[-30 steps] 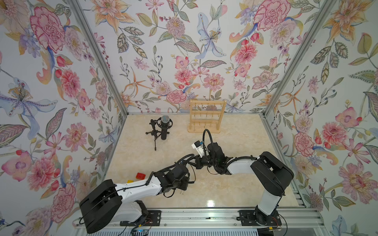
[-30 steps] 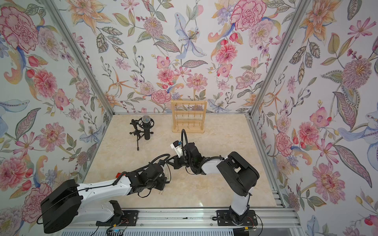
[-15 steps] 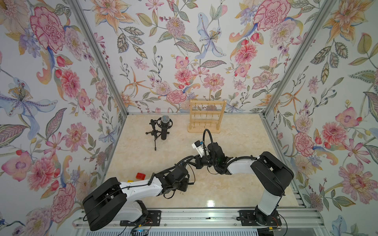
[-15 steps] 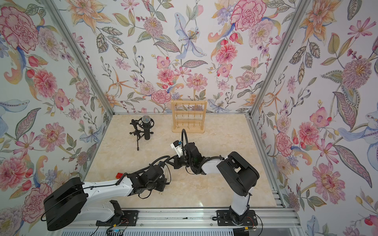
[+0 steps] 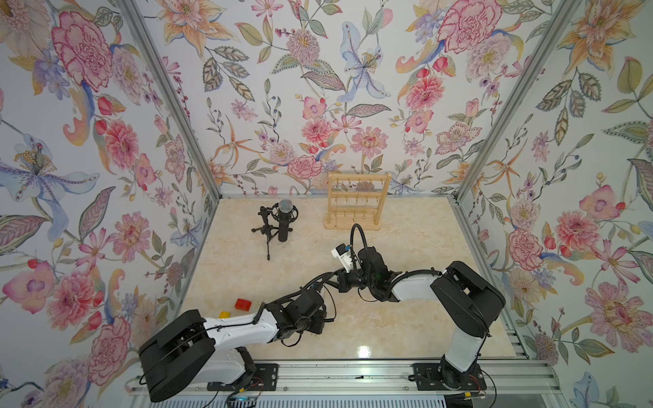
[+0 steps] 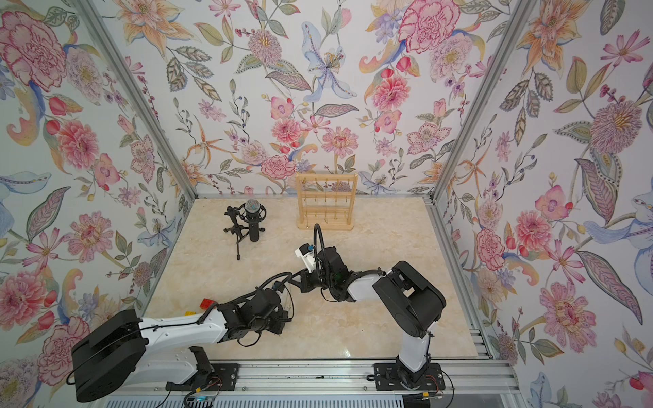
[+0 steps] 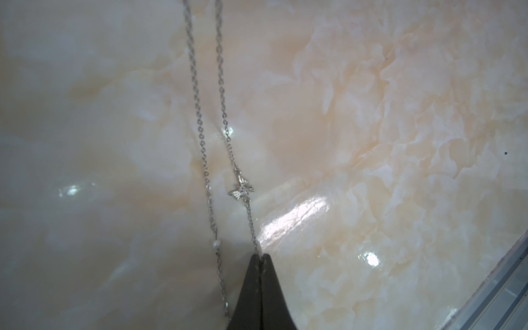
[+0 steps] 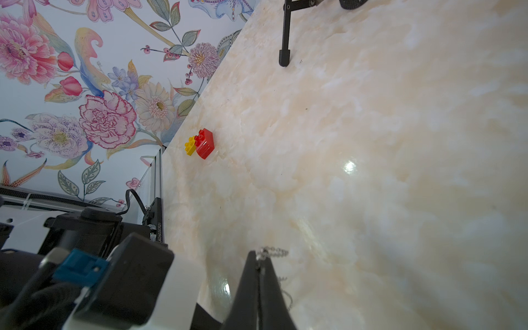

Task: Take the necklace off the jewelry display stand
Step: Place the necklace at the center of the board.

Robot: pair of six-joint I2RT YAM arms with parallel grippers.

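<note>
Clear of the rack: both my claws pinch the necklace (image 7: 241, 190) over the desk (image 5: 424, 247), well in front of the jewelry display stand (image 5: 353, 224) and on the side nearer my bases.

My left claw (image 7: 258, 257) is fully closed, its tips nipping one strand of the fine silver chain. The second strand runs just beside the tips, and both lead away across the marbled surface, with a small winged charm on the gripped one. My right claw (image 8: 261, 257) is also pressed shut, with a short run of chain links caught at its very tip.

In the past second almost nothing has moved. Neither claw has loosened and my right arm has kept its pose. My left arm has shifted only slightly at the shoulder end, while its wrist stays in front of the stand.

I judge from this that the lift-off is done, because the chain is in my grip and not on a hook. What remains is to lay it down or let go without tangling it. In both top views the stand stays upright against the back wall, untouched. Whether anything hangs from its hooks is too small to tell. A microphone on its tripod (image 5: 282, 222) stands to the left of the stand.
</note>
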